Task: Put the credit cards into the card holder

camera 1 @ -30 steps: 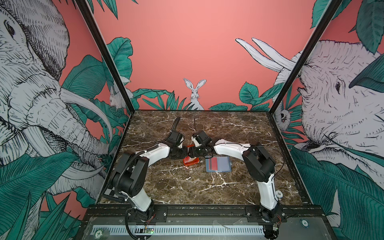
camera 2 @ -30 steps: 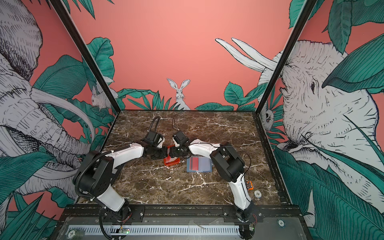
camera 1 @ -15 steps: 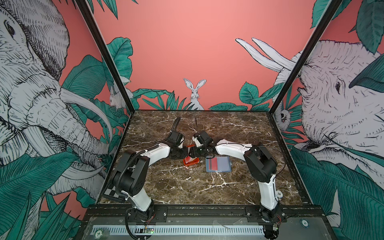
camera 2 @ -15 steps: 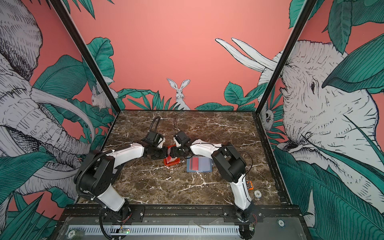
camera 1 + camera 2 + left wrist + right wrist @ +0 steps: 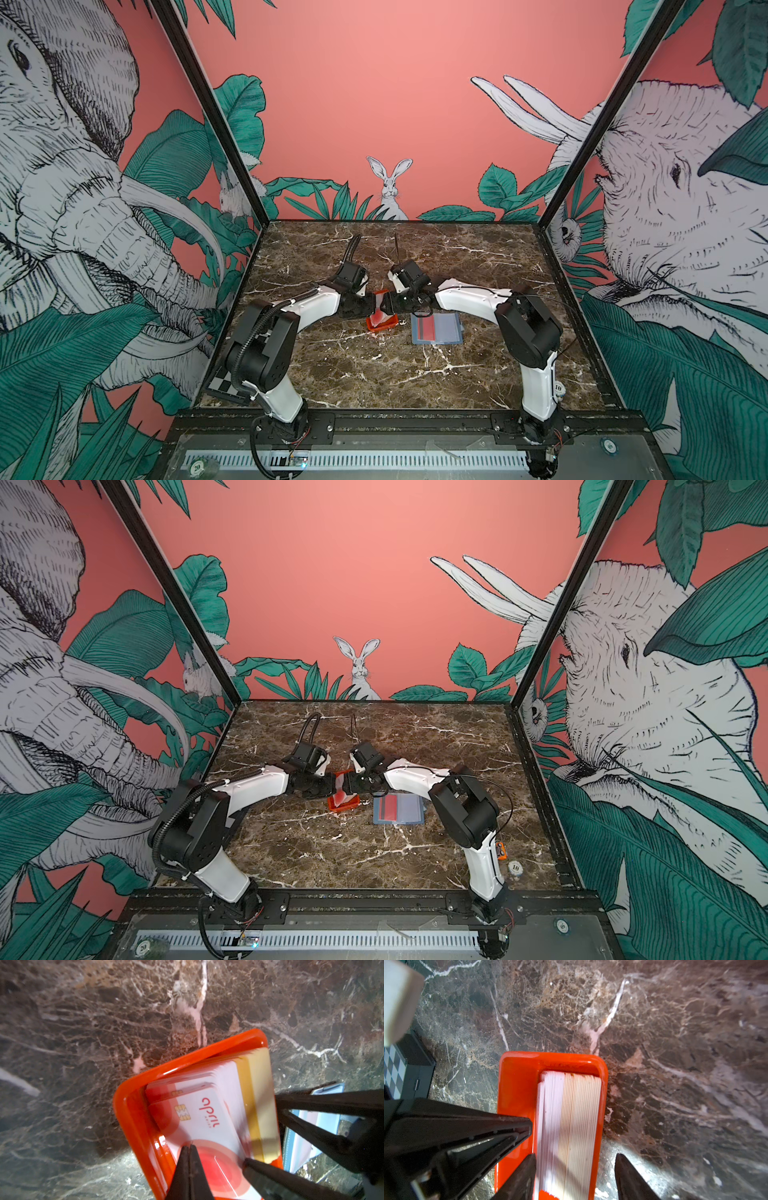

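Two sets of fingers, one stack.

- Left fingers (image 5: 182,1167): clenched, nothing seen between them, tips at the front card's face.
- Credit cards (image 5: 207,1118): on edge in orange tray (image 5: 133,1109), on the desk (image 5: 374,374). Likely light, stiff and slick; pinch one by its top edge.
- Right fingers (image 5: 523,1174): spread, straddling the stack.
- Card holder (image 5: 444,328): open flat, just right of the tray.

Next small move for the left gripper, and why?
Probably open the left gripper slightly and pinch the leaning front white-and-red credit card. Its jaws are shut with tips at that card, no grip I can confirm; the right gripper straddles the card stack in the orange plastic tray; the slate-blue card holder lies open nearby.
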Motion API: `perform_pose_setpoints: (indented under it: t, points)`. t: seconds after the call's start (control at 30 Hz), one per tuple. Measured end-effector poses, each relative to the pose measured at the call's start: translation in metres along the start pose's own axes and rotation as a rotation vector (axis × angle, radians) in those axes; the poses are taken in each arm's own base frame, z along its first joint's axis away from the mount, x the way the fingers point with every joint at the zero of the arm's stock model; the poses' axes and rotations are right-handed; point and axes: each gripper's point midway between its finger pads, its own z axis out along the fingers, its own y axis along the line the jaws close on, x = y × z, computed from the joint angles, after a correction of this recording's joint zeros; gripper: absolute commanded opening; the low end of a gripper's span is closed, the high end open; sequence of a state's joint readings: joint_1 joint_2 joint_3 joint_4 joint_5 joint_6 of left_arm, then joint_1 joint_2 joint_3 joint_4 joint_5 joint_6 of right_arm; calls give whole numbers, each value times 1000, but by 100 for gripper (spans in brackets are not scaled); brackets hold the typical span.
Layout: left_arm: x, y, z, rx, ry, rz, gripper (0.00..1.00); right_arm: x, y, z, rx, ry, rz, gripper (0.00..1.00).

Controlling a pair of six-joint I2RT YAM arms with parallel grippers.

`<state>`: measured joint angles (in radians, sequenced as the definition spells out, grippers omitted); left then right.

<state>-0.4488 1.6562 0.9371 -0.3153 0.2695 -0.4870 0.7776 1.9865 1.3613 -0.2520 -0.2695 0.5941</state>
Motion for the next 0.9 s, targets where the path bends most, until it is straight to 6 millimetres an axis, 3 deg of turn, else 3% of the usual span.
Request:
perform_pose_setpoints:
  t: [0.47, 0.9]
  points:
    - [0, -1, -1, 4, 2, -12, 3, 5, 11, -1, -66, 34, -3, 64]
    - [1, -1, -2, 7, 5, -20, 2, -3, 6, 20, -29, 50, 9, 64]
